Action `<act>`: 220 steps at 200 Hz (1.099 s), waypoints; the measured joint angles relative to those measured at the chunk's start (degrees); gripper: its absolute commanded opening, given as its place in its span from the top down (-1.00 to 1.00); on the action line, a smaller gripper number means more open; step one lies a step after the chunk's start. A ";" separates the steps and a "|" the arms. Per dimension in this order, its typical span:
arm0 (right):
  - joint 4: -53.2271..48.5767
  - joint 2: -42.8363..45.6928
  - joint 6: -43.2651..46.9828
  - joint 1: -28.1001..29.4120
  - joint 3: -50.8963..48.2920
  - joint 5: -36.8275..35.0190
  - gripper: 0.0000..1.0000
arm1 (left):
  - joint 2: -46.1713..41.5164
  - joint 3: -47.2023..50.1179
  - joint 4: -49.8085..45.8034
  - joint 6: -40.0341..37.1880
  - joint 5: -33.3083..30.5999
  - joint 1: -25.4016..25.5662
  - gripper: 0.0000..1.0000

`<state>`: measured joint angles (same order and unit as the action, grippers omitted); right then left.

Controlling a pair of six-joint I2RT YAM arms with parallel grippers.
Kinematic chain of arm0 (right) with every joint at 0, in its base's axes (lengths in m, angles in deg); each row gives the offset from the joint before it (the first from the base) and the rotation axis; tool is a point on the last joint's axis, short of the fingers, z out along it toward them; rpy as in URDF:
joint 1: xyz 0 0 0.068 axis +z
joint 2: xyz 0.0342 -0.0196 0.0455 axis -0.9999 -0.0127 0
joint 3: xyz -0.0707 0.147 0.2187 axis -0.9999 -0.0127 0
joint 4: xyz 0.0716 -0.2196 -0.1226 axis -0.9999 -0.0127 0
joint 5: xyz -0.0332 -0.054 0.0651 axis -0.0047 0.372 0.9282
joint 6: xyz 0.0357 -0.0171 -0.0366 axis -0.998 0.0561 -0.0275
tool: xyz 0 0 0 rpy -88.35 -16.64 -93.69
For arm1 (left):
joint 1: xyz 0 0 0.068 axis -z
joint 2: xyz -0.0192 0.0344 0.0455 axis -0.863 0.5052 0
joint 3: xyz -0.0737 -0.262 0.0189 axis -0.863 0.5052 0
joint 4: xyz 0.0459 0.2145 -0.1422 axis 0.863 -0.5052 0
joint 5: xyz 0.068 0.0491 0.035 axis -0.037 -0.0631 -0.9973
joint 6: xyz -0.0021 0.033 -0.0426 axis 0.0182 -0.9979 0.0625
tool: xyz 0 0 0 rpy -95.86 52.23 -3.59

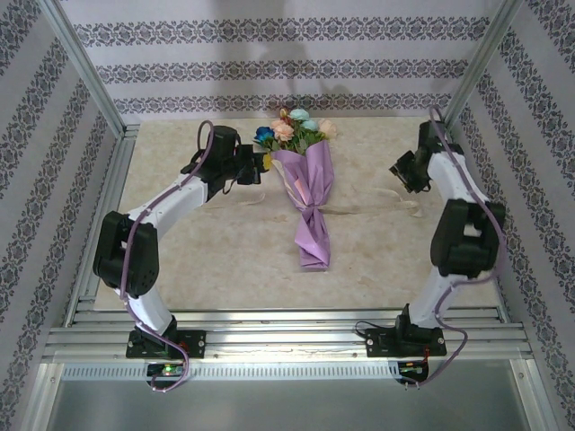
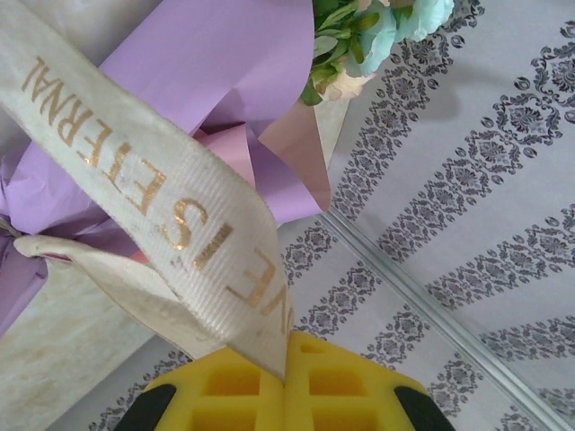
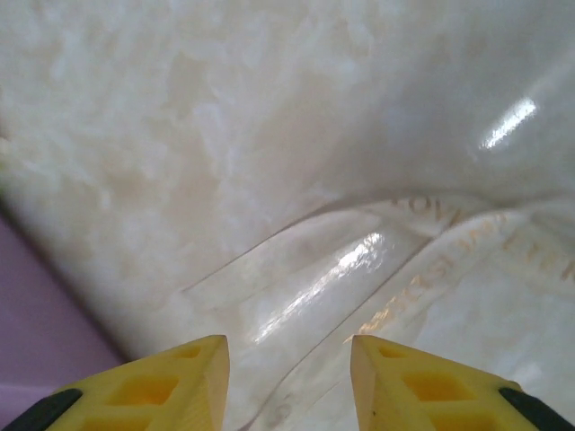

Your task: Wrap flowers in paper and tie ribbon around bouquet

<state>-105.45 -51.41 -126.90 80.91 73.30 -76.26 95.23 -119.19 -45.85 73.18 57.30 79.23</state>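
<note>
From above: the bouquet (image 1: 310, 193) lies mid-scene on the table (image 1: 198, 269), blooms at the far end, and the ribbon (image 1: 373, 211) trails right from its waist. Left wrist — my left gripper (image 2: 287, 364) is pinched tight on the ribbon. Right wrist — my right gripper (image 3: 289, 350) stands parted, over loose ribbon on the table.

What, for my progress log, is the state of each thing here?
bouquet: wrapped in lilac paper, lying flat.
ribbon: round the bouquet's waist, one end gripped, other lying on the table.
left fingers: shut on the ribbon.
right fingers: open, holding nothing.
</note>
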 measured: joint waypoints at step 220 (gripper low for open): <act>-21.77 -28.35 33.51 3.87 27.36 -14.25 1.00 | 4.13 -3.06 4.50 5.86 1.03 11.76 1.00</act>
<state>-127.21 -79.75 -93.39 84.78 100.66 -90.51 99.36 -122.25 -41.35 79.04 58.33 90.99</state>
